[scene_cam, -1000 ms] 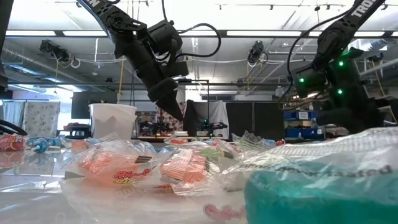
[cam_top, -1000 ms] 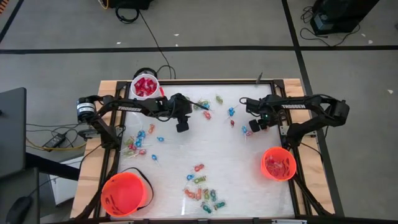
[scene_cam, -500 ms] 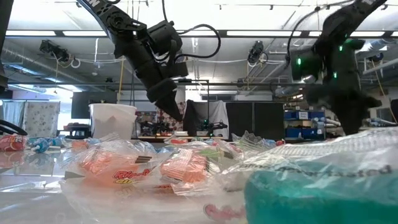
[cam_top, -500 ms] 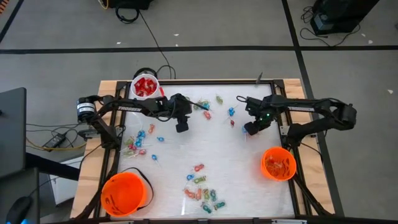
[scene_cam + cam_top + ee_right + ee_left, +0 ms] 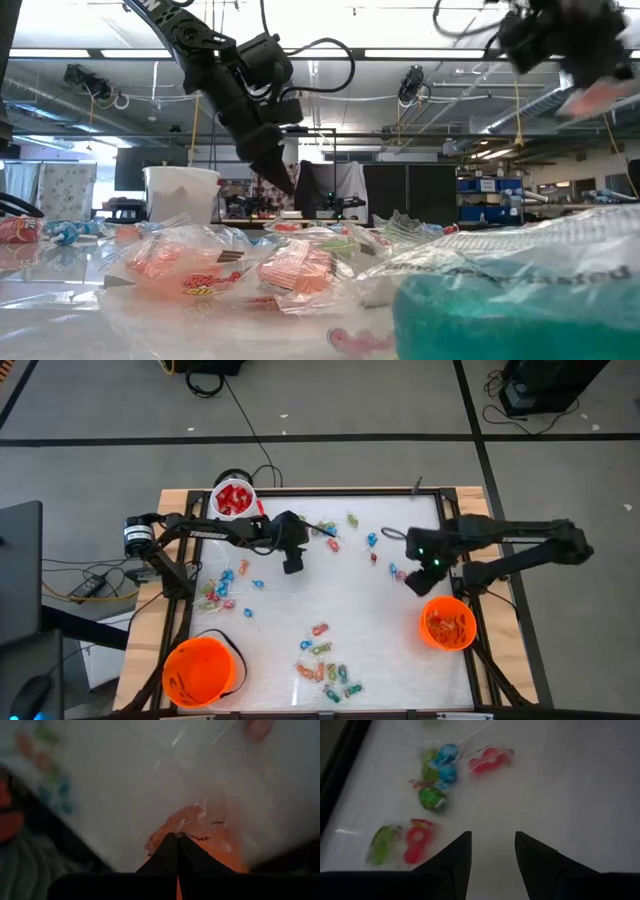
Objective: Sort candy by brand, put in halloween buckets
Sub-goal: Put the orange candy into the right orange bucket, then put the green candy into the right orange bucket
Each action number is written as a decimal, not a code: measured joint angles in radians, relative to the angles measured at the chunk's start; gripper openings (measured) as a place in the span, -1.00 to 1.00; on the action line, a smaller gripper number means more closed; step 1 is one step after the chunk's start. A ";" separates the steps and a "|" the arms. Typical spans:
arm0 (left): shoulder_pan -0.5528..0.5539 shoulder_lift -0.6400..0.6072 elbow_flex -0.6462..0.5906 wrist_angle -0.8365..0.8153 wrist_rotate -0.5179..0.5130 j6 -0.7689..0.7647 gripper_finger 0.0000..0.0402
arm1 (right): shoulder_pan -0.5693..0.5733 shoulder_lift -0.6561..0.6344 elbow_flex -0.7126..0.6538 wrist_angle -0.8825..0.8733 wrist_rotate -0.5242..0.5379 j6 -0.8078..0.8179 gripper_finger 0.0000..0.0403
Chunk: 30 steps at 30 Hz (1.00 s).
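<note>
Robotics lab: exposed ceiling ducts [image 5: 120, 95], strip lights [image 5: 420, 53], taped floor lines [image 5: 300, 438], blue storage bins [image 5: 490, 192].

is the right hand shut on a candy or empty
Shut on a candy: in its wrist view the right hand has fingers pressed together, pinching an orange wrapped candy.

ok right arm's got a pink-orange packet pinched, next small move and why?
Probably carry it the short way over the orange bucket at the table's right edge and open there. The right gripper is shut on the pink-orange packet, sits just beside that bucket, and similar orange-pink candy already lies inside it. The left gripper waits open mid-table.
</note>
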 joint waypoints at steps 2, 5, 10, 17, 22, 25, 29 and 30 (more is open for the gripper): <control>0.000 0.000 0.000 0.011 0.031 0.000 -0.22 | 0.080 -0.005 0.014 -0.041 -0.028 0.054 -0.98; 0.000 0.000 0.000 0.014 0.050 0.000 -0.22 | 0.205 -0.012 0.019 -0.098 -0.070 0.149 -0.99; 0.000 0.000 -0.018 0.015 0.050 -0.004 -0.22 | 0.391 -0.009 0.019 -0.130 -0.075 0.290 -0.98; 0.000 0.000 -0.042 0.037 0.050 -0.024 -0.22 | 0.510 0.051 0.019 -0.151 0.031 0.326 -0.83; 0.000 0.000 -0.044 0.042 0.050 -0.040 -0.22 | 0.506 0.082 0.019 -0.147 0.039 0.268 -0.49; 0.000 0.000 -0.044 0.045 0.050 -0.041 -0.22 | 0.493 0.082 0.019 -0.121 0.041 0.202 -0.31; 0.000 0.000 -0.044 0.061 0.051 -0.022 -0.22 | 0.451 0.079 0.019 -0.032 0.106 0.067 -0.19; 0.000 0.000 -0.044 0.070 0.051 -0.021 -0.22 | 0.433 0.079 0.019 0.005 0.138 0.015 -0.19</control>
